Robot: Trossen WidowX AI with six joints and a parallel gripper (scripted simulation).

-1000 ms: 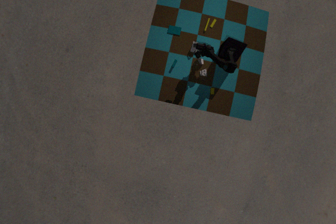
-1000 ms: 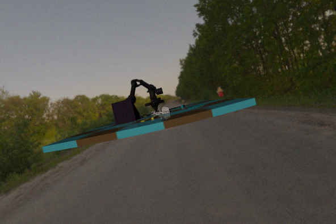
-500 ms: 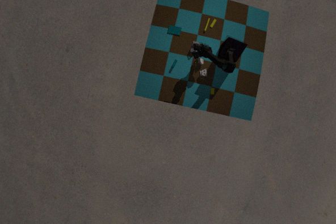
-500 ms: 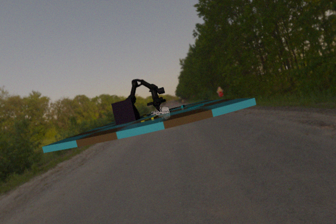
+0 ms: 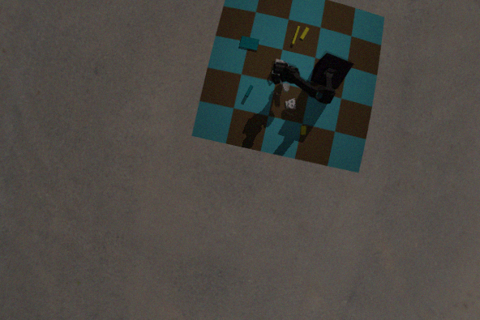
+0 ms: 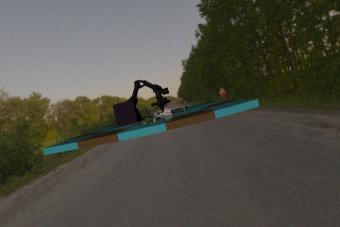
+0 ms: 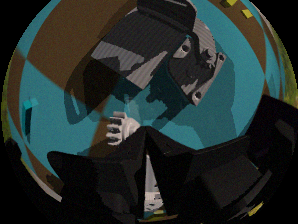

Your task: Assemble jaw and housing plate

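Note:
My black gripper (image 7: 146,128) (image 6: 163,110) is shut, its fingertips together with nothing seen between them. In the wrist view a pale toothed jaw (image 7: 116,131) lies just left of the tips, partly hidden by the fingers; I cannot tell whether they touch. Beyond it is a grey ribbed part (image 7: 117,54) beside a grey piece with round holes (image 7: 197,96), partly in shadow. Which pins are filled, and whether any teeth mesh, I cannot tell. A small white part with dark holes (image 5: 290,104), possibly the housing plate, lies apart on the board in the top view.
The checkered board (image 5: 211,122) (image 6: 236,108) carries a dark box (image 5: 334,66) (image 6: 124,114) by the arm's base. A teal block (image 5: 249,43), a teal rod (image 5: 247,93), two yellow bars (image 5: 296,35) (image 5: 304,33) and a yellow block (image 5: 303,130) lie around the pale parts.

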